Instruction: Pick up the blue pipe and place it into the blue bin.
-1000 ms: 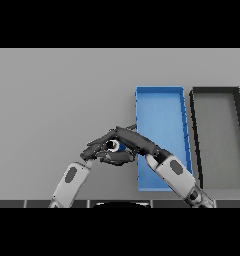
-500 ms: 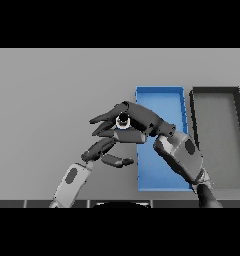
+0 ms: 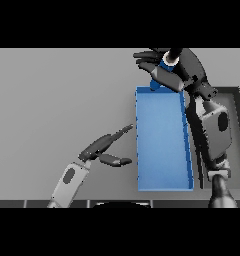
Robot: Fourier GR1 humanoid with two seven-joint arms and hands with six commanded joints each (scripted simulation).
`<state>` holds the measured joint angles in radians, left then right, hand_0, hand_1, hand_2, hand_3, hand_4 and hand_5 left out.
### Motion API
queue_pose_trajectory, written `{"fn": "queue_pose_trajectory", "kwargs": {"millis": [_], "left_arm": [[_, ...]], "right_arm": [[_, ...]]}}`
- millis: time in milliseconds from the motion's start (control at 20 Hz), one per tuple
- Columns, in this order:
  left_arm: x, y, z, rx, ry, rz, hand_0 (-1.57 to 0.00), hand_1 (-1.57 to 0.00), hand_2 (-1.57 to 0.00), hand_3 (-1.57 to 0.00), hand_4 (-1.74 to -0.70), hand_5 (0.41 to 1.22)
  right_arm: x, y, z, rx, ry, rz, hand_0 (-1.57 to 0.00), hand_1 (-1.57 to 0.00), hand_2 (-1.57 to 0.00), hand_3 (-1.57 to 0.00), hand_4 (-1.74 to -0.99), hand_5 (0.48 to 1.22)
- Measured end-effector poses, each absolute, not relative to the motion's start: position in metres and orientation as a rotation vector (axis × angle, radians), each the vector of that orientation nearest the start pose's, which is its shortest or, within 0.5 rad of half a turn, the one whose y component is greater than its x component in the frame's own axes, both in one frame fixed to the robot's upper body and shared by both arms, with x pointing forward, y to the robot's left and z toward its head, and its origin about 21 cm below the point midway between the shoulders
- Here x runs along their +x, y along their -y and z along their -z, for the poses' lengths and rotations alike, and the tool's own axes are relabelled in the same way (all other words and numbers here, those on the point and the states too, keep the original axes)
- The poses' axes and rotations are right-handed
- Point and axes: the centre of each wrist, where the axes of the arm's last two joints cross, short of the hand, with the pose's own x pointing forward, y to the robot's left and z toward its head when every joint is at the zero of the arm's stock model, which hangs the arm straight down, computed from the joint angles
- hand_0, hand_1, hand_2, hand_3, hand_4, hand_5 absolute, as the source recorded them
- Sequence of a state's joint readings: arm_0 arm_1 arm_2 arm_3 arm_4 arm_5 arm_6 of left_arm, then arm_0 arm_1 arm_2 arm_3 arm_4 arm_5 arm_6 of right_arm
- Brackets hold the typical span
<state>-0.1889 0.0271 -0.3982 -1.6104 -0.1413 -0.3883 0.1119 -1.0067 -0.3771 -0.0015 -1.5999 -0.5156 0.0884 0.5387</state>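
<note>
A: Start big. Where is everything?

B: The grey table (image 3: pixel 52 90) fills the frame. The blue bin (image 3: pixel 162 145) lies right of centre, with a dark bin (image 3: pixel 238 130) at the right edge.

A: And the blue pipe (image 3: pixel 159 75)?

B: Top centre-right, pinched in the right hand (image 3: pixel 174 70), fingers curled round it, above the bin's far rim.

A: The left hand (image 3: pixel 104 147)?

B: Lower centre, fingers loosely straight, idle.

A: Advice?

B: Bring the pipe over the bin's middle, lower it, then let go.

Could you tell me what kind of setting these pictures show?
Probably a bare sorting bench for pick-and-place practice: a plain grey table carries only a blue bin and a dark bin side by side, while the right hand holds a blue pipe over the blue bin's far end.
</note>
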Motion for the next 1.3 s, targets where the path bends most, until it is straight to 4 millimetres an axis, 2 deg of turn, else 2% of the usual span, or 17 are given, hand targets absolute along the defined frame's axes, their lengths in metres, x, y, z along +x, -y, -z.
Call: {"fn": "queue_pose_trajectory", "kwargs": {"millis": [150,300,350,550,650,900,950,1100,1150,1200,1300], "left_arm": [[0.264,-0.120,-0.048,-0.417,1.562,0.895,0.00,0.00,0.00,0.00,-0.87,0.415],[0.261,-0.121,-0.044,-0.410,1.554,0.896,0.00,0.00,0.00,0.00,-0.87,0.419],[0.263,-0.119,-0.046,-0.410,1.559,0.892,0.00,0.00,0.00,0.00,-0.87,0.420],[0.255,-0.117,-0.043,-0.435,1.544,0.878,0.00,0.00,0.00,0.00,-0.88,0.423],[0.256,-0.119,-0.046,-0.433,1.555,0.869,0.00,0.00,0.00,0.00,-0.88,0.427],[0.255,-0.118,-0.045,-0.440,1.554,0.871,0.00,0.00,0.00,0.00,-0.89,0.422],[0.255,-0.117,-0.045,-0.429,1.549,0.875,0.00,0.00,0.00,0.00,-0.89,0.420],[0.255,-0.118,-0.044,-0.432,1.553,0.881,0.00,0.00,0.00,0.00,-0.88,0.421],[0.252,-0.118,-0.047,-0.443,1.563,0.880,0.00,0.00,0.00,0.00,-0.88,0.421],[0.253,-0.120,-0.048,-0.438,1.557,0.881,0.00,0.00,0.00,0.00,-0.88,0.421],[0.254,-0.116,-0.048,-0.430,1.553,0.883,0.00,0.00,0.00,0.00,-0.88,0.422]], "right_arm": [[0.350,0.214,-0.307,0.307,1.849,-0.453,-1.57,-1.57,-1.57,-1.57,-1.741,1.221],[0.347,0.238,-0.278,0.254,1.758,-0.366,-1.57,-1.57,-1.57,-1.57,-1.741,1.221],[0.345,0.243,-0.263,0.242,1.717,-0.359,-1.57,-1.57,-1.57,-1.57,-1.741,1.221],[0.328,0.262,-0.224,0.180,1.603,-0.298,-1.57,-1.57,-1.57,-1.57,-1.741,1.221],[0.320,0.264,-0.200,0.153,1.534,-0.248,-1.57,-1.57,-1.57,-1.57,-1.741,1.221],[0.298,0.271,-0.162,0.006,1.364,-0.174,-1.57,-1.57,-1.57,-1.52,-1.741,1.221],[0.297,0.269,-0.156,-0.008,1.331,-0.158,-1.57,-1.57,-1.57,-1.26,-1.741,1.221],[0.293,0.262,-0.138,-0.092,1.231,-0.169,-1.57,-1.57,-1.57,-0.91,-1.741,1.221],[0.293,0.261,-0.135,-0.110,1.221,-0.171,-1.57,-1.55,-1.57,-0.85,-1.741,1.221],[0.292,0.260,-0.134,-0.129,1.231,-0.165,-1.46,-1.34,-1.34,-0.79,-1.678,1.221],[0.295,0.259,-0.127,-0.161,1.161,-0.172,-0.94,-0.85,-0.86,-0.50,-1.503,1.221]]}}
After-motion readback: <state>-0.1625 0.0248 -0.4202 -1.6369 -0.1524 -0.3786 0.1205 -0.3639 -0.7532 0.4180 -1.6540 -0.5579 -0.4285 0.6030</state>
